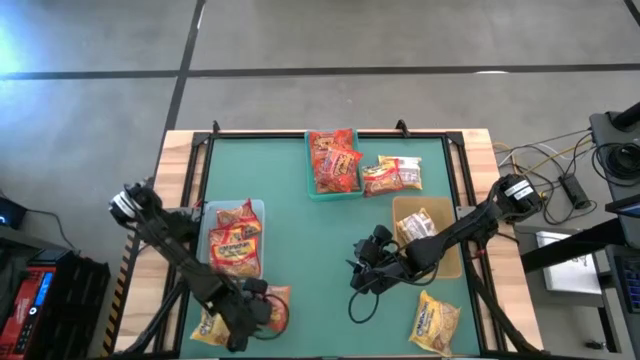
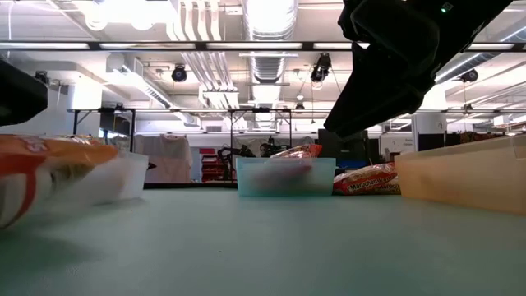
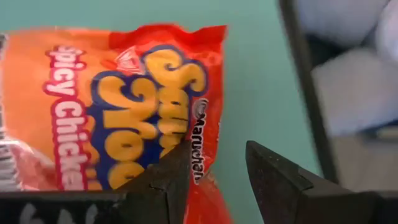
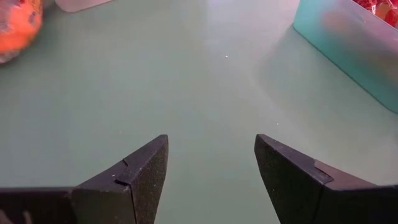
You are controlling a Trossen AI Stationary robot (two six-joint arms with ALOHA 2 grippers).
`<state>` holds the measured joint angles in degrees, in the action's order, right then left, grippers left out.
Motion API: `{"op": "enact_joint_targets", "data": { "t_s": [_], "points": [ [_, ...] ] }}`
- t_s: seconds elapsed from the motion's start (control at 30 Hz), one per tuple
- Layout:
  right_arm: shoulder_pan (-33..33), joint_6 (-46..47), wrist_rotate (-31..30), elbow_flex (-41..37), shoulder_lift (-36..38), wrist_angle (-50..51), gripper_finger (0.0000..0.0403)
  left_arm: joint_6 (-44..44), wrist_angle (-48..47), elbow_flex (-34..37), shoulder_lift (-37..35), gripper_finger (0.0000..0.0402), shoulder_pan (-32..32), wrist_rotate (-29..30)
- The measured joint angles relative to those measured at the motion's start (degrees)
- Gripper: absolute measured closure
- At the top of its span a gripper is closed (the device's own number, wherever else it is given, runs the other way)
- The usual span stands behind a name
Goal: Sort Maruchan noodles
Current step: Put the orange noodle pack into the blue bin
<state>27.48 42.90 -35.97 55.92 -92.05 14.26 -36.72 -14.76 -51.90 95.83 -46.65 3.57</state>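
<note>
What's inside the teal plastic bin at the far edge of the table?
The teal rectangular plastic bin holds a heap of red and orange Maruchan noodle packets, at least two. Any packets beneath them, and the bin's floor, are covered.

Glossy crinkled plastic noodle packet (image 3: 124,106), matt tabletop (image 4: 205,106)

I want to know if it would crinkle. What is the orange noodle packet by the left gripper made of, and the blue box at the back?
The orange noodle packet looks like thin glossy plastic film: it is printed, shiny and wrinkled at its sealed edge, so it would probably crinkle. The blue box looks like stiff see-through plastic, since the packets inside show blurrily through its wall.
</note>
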Motion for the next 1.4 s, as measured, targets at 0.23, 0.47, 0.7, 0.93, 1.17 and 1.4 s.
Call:
{"op": "enact_joint_targets", "data": {
  "t_s": [0.23,0.47,0.7,0.93,1.17,1.4],
  "points": [
    [-0.02,0.02,0.04,0.00,0.00,0.00,0.0172,6.90,-12.77,-7.64,4.48,0.0276,0.36,5.11],
    [0.00,0.00,0.11,0.00,0.02,-0.02,0.0172,14.42,-11.59,-8.59,5.38,0.0291,2.72,7.79],
    [0.00,0.00,0.11,0.00,0.02,-0.02,0.0172,22.64,-8.57,-8.46,5.29,0.0299,7.89,9.46],
    [-0.01,0.00,0.11,0.00,0.02,-0.02,0.0172,31.31,-5.58,-8.41,4.35,0.0299,12.08,9.60],
    [-0.02,0.01,0.09,0.00,0.02,-0.02,0.0172,26.40,-9.42,-8.41,-1.36,0.0300,10.84,5.12],
    [-0.01,0.01,0.09,0.00,0.02,-0.02,0.0172,12.52,-20.13,-8.36,-3.25,0.0300,8.77,4.28]
  ]
}}
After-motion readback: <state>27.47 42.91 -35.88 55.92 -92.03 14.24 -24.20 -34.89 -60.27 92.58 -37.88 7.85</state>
